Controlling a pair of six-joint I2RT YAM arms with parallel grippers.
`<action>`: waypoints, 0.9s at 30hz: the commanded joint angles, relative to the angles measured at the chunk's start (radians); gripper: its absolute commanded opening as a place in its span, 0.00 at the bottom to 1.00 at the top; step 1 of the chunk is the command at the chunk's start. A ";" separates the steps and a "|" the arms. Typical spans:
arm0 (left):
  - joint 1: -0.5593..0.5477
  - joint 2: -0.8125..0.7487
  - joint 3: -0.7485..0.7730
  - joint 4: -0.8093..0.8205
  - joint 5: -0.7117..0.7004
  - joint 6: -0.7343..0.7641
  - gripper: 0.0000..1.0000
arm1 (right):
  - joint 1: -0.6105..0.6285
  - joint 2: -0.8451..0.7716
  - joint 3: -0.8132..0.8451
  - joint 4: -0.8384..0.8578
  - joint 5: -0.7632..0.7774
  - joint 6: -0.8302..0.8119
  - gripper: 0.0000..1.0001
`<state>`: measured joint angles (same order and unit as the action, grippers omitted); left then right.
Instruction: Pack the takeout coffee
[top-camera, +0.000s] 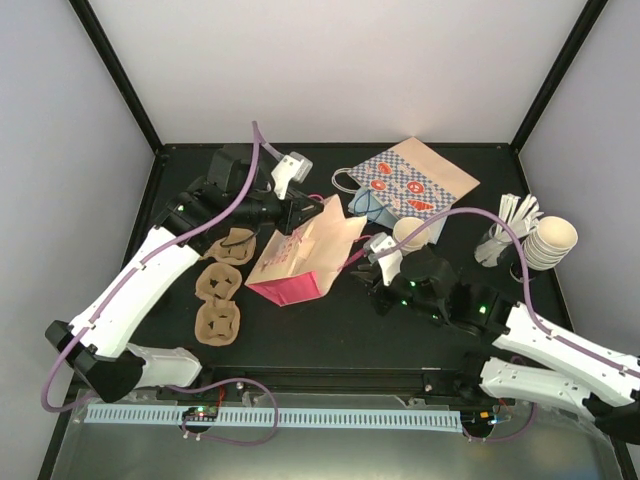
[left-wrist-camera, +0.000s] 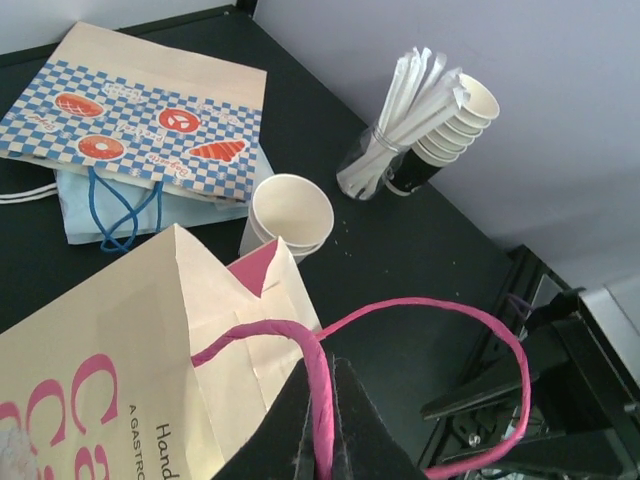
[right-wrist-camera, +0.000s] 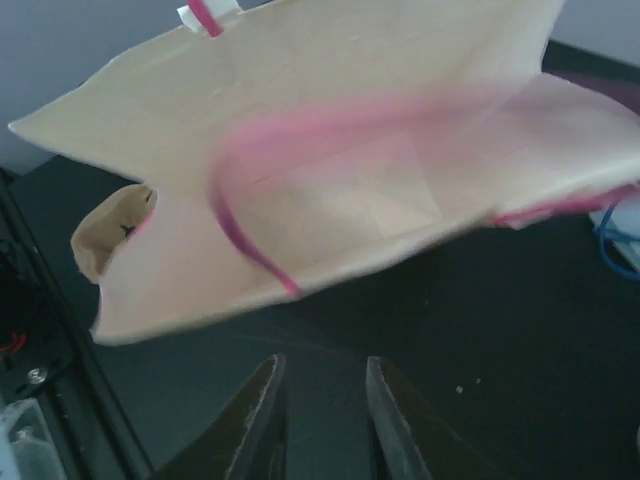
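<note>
The takeout coffee (top-camera: 410, 233) is a small white paper cup with a cream inside, standing upright and empty on the black table just right of the pink bag's mouth; the left wrist view shows the cup (left-wrist-camera: 290, 210) beyond the bag's rim. The cream and pink bag (top-camera: 300, 255) hangs tilted with its mouth facing right. My left gripper (top-camera: 300, 212) is shut on the bag's pink handle (left-wrist-camera: 322, 400). My right gripper (top-camera: 377, 262) is open and empty, raised in front of the bag's open mouth (right-wrist-camera: 330, 190), with the cup just behind it.
A blue checkered paper bag (top-camera: 410, 180) lies flat at the back. At the right stand a stack of nested cream cups (top-camera: 552, 240) and a glass of wrapped stirrers (top-camera: 505, 235). Brown cup carriers (top-camera: 218, 290) lie left of the pink bag.
</note>
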<state>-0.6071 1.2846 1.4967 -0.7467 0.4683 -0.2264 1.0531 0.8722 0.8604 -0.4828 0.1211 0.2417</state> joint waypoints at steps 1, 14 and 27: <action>-0.019 -0.017 -0.006 -0.031 0.016 0.067 0.02 | -0.002 -0.052 0.003 -0.080 -0.017 0.018 0.28; -0.028 -0.045 0.012 -0.036 -0.003 0.048 0.02 | -0.002 -0.138 0.127 -0.202 0.051 0.026 0.47; -0.029 -0.045 0.115 -0.092 -0.009 0.074 0.03 | -0.010 0.083 0.472 -0.406 0.207 -0.045 0.47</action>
<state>-0.6300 1.2491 1.5440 -0.8055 0.4675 -0.1745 1.0504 0.8829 1.2457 -0.8009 0.2642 0.2413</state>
